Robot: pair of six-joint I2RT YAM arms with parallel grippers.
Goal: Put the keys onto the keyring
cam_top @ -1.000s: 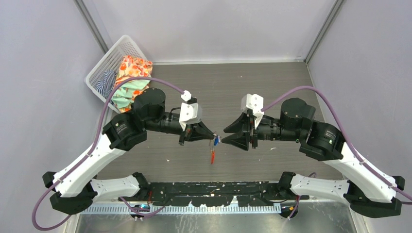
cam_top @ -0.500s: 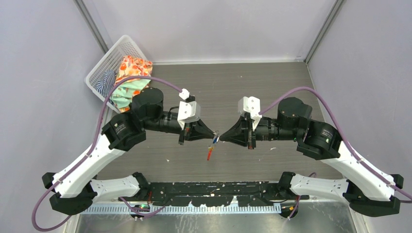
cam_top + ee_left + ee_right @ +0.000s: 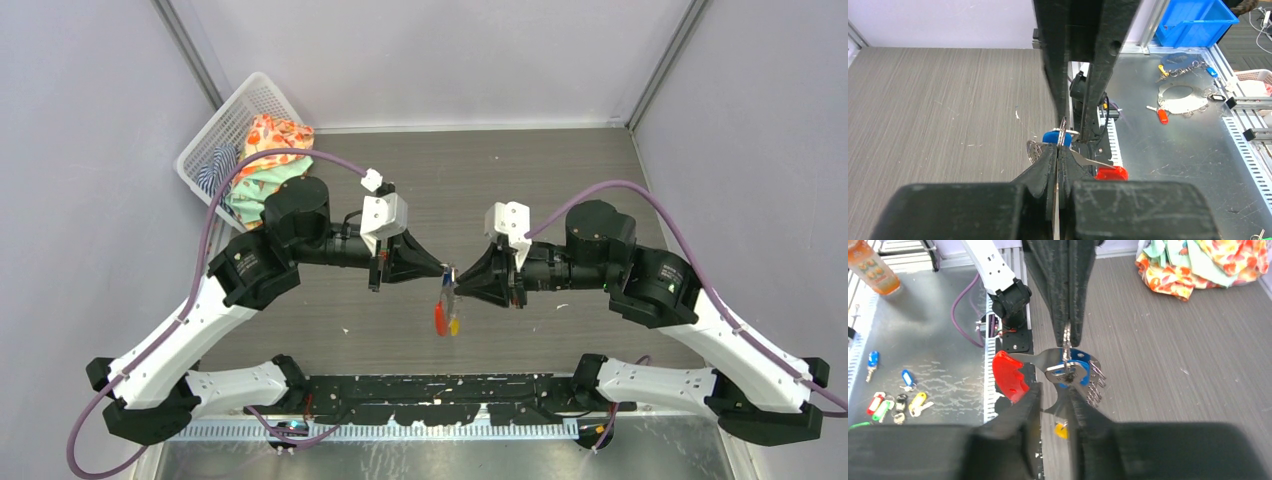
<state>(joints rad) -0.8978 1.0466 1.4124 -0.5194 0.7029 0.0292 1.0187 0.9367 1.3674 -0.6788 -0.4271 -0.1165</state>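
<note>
Fingers of the left hand (image 3: 443, 270) are pressed together, clamped on the metal of the keyring (image 3: 1066, 346), above the counter (image 3: 540, 170). Meeting it tip to tip is the right hand (image 3: 459, 282). Its fingers are nearly together, with flat metal in the narrow gap; cannot tell whether it grips. At both hands' tips sits the blue key (image 3: 1079, 368), on the ring cluster, with loose rings bunched beside it. Just below the tips hang the red tag (image 3: 439, 317) and the yellow key (image 3: 454, 324), side by side, tag on the left hand's side.
</note>
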